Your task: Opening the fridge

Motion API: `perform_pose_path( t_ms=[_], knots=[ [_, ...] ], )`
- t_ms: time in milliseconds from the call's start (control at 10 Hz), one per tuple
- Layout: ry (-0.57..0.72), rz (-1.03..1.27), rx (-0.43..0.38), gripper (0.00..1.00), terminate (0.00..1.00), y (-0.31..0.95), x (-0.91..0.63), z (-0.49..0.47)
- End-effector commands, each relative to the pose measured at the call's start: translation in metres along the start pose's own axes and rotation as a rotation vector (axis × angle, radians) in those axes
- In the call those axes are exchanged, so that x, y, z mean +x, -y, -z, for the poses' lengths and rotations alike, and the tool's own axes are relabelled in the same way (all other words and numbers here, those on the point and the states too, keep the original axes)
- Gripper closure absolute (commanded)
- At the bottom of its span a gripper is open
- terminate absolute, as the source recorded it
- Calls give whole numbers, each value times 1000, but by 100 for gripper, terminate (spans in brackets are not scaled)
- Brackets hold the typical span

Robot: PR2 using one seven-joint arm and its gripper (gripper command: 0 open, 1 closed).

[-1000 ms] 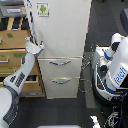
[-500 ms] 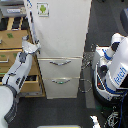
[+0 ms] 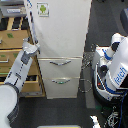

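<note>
The fridge is tall and white and fills the middle of the exterior view. A green sticker sits on its large upper door. Below are two drawers with curved silver handles. My arm reaches up from the lower left corner. Its gripper is at the lower left edge of the upper door, touching or very near it. The fingers are too small and blurred to tell apart. A thin dark line runs along the door's left edge; I cannot tell if the door is ajar.
A tan wooden drawer cabinet stands right behind my arm, at the exterior view's left of the fridge. A white-and-blue robot body stands at the exterior view's right, with cables between it and the fridge. The floor is dark.
The gripper has stayed at the door's left edge, shifting only slightly. The fridge door shows no clear movement.
</note>
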Motion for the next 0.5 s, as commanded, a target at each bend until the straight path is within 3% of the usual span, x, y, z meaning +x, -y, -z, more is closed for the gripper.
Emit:
perform_pose_path(
  t_ms=[100, 500],
  knots=[
    [-47, 172, -88, 100, 0, 138, 92, 23],
    [-43, 200, -64, 100, 0, 133, 90, 34]
  ],
)
